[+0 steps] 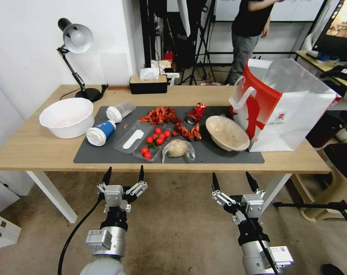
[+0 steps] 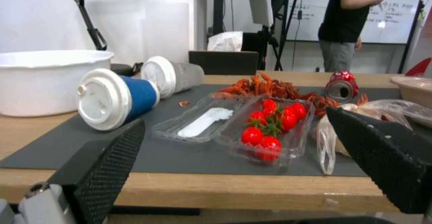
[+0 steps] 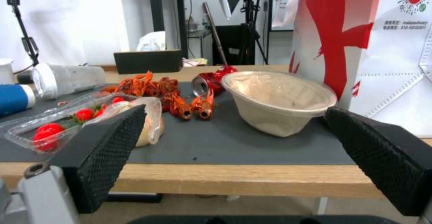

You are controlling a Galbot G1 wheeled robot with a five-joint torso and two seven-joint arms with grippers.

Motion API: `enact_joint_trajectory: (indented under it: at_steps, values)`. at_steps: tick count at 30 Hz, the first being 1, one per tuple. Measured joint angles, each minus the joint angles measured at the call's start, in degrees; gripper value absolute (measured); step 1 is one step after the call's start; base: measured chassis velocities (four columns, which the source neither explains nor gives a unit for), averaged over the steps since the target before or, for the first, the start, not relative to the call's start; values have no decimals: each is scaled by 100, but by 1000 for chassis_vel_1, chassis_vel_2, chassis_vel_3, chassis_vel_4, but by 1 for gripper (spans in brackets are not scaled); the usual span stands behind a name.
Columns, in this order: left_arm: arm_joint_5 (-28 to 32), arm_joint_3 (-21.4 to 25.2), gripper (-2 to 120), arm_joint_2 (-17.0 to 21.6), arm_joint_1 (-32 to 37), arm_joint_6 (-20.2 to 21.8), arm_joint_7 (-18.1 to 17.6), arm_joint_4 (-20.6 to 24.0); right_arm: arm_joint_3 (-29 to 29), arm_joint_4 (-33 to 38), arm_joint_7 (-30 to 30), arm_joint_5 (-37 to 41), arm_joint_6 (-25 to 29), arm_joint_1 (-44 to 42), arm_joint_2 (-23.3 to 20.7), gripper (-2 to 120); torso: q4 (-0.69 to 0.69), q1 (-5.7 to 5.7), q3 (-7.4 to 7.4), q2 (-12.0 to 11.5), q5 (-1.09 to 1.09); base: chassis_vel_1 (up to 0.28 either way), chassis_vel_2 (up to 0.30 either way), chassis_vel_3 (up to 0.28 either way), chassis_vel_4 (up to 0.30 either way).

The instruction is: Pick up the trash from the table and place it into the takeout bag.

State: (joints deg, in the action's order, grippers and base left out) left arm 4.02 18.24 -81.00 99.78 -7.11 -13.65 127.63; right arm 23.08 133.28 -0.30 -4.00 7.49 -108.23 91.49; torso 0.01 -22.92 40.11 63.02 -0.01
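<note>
The trash lies on the dark mat (image 1: 104, 156) of the table (image 1: 28, 147). From left to right it is a blue-and-white lidded cup (image 1: 101, 131) on its side, a clear cup (image 1: 120, 111), red shell scraps (image 1: 162, 114), a bagged bun, a crushed red can (image 1: 195, 112) and a beige bowl (image 1: 227, 133). The takeout bag (image 1: 284, 103) stands open at the right end, against the bowl. Both grippers hang open and empty just short of the table's front edge: the left gripper (image 1: 124, 175) faces the tomato tray (image 2: 270, 129), the right gripper (image 1: 234, 181) faces the bowl (image 3: 279, 99).
A large white bowl (image 1: 66, 116) sits left of the mat, with a desk lamp (image 1: 76, 38) and a black tissue box (image 1: 148, 84) at the back edge. A clear tray (image 1: 137, 139) holds tomatoes and a white utensil. A chair (image 1: 341, 160) stands to the right.
</note>
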Motion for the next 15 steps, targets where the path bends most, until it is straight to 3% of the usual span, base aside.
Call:
enact_joint_trajectory:
  at_steps: [15]
  values:
    - [-25, 0, 100, -21, 51, 2, 2, 6, 11, 0, 14, 0, -3, 4, -8, 100, 0, 0, 0, 0, 1, 0, 0, 0, 0]
